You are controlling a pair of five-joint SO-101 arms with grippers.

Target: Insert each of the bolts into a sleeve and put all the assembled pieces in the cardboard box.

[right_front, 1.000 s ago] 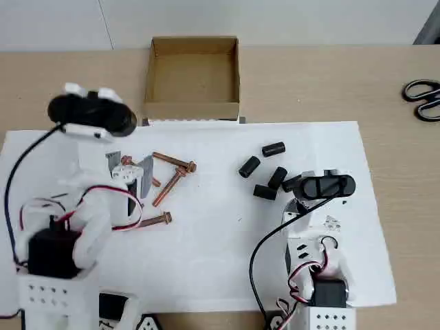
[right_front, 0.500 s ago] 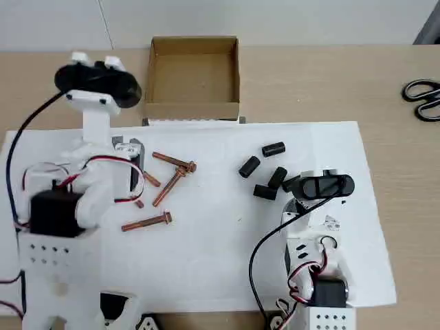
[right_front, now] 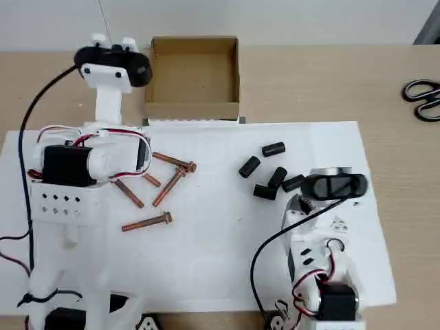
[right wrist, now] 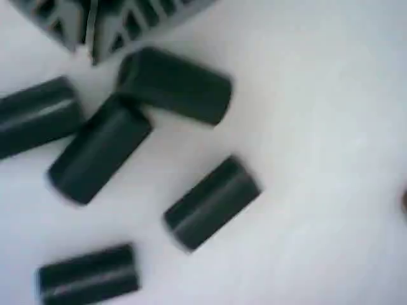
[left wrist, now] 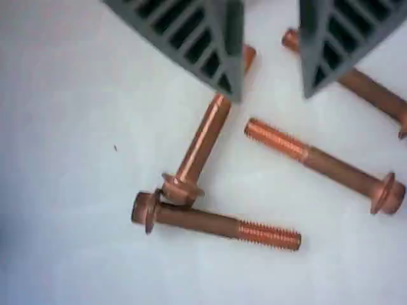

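Note:
Several copper bolts (right_front: 168, 187) lie scattered on the left part of the white paper, and several black sleeves (right_front: 265, 192) lie in a cluster to the right of the middle. The left arm (right_front: 103, 155) stands over the bolts. In the left wrist view my left gripper (left wrist: 272, 92) hangs open above the bolts (left wrist: 197, 149), holding nothing. The right arm (right_front: 333, 184) sits just right of the sleeves. In the right wrist view my right gripper (right wrist: 89, 46) is shut and empty, its tips beside the nearest sleeve (right wrist: 175, 86). The cardboard box (right_front: 192, 108) at the back is empty.
A white paper sheet (right_front: 227, 261) covers the work area on the wooden table. Black scissors (right_front: 423, 98) lie at the far right edge. The cardboard box stands just beyond the paper's far edge, close to the left arm's wrist camera.
The left arm has risen and swung toward the back, uncovering a bolt that lay beneath it. The right arm has shifted slightly to the right. Bolts and sleeves have stayed put.

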